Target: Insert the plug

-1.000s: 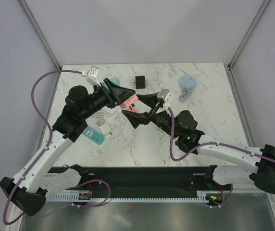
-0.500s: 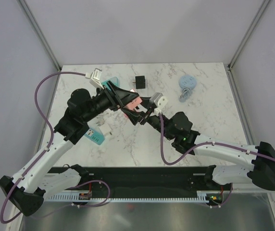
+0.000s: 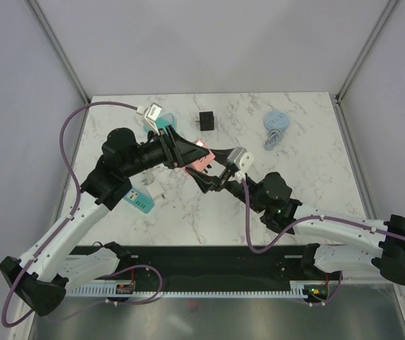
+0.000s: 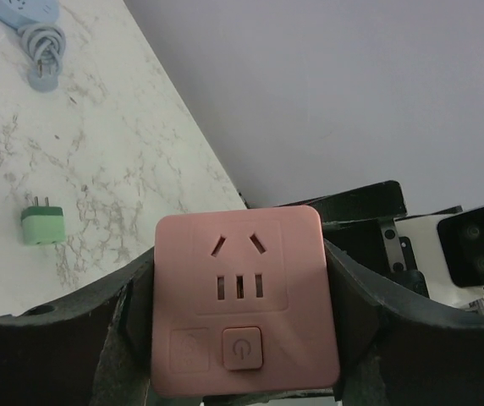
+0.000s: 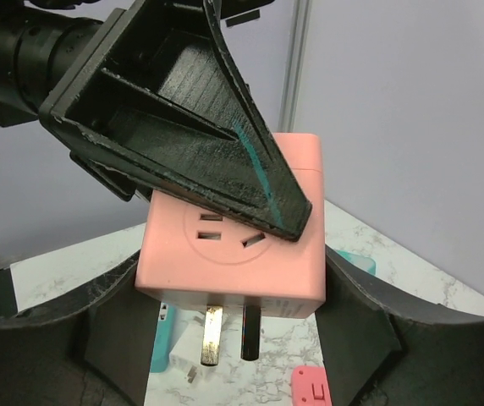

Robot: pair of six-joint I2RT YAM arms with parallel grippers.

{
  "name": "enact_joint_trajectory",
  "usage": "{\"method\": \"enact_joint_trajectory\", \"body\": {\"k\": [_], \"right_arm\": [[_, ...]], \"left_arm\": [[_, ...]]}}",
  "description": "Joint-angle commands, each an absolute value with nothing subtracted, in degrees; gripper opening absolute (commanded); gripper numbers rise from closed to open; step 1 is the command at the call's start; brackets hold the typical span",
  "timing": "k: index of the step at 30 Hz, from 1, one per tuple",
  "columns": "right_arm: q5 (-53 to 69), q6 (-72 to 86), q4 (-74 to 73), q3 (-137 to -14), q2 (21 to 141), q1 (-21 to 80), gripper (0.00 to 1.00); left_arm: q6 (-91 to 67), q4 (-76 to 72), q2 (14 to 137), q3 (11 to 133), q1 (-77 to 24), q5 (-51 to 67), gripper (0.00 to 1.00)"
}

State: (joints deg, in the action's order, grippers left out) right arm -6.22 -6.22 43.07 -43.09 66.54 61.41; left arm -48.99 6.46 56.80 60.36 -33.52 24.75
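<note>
The plug is a pink cube (image 3: pixel 201 159) with socket holes on its faces and two metal prongs (image 5: pixel 225 334) pointing down. It hangs above the middle of the table, and both grippers hold it. My left gripper (image 3: pixel 197 156) is shut on it from the left; the left wrist view shows its face with the power button (image 4: pixel 242 348) between the fingers. My right gripper (image 3: pixel 209 173) is shut on its sides from the near right. In the right wrist view one left finger (image 5: pixel 225 144) lies across the cube's top.
On the table lie a teal power strip (image 3: pixel 139 200), a white adapter (image 3: pixel 157 190), a black cube (image 3: pixel 206 121), a blue device with a coiled cable (image 3: pixel 276 126), a small green plug (image 4: pixel 41 227) and a pink piece (image 5: pixel 314 389) below the held cube.
My right gripper, wide open beside the cube a second ago, has moved in and shut on it. The left arm has carried the cube slightly right.
</note>
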Motion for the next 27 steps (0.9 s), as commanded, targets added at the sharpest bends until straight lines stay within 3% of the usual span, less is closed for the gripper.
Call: {"method": "enact_joint_trajectory", "body": {"k": [1,9,27], "right_arm": [[-7.12,-3.87,47.64,-41.40,62.68,61.00,0.00],[-1.41,-5.80,42.63,-41.31,60.03,61.00,0.00],[1.93,-10.98,39.29,-36.74,56.43,61.00,0.00]], "left_arm": [[-40.09,9.30,56.51,65.91,-34.45,36.73,0.72],[-35.51,12.48,56.16,67.50,-34.37,42.45,0.77],[-48.95,14.24,60.82,68.73,-34.37,50.45,0.75]]}}
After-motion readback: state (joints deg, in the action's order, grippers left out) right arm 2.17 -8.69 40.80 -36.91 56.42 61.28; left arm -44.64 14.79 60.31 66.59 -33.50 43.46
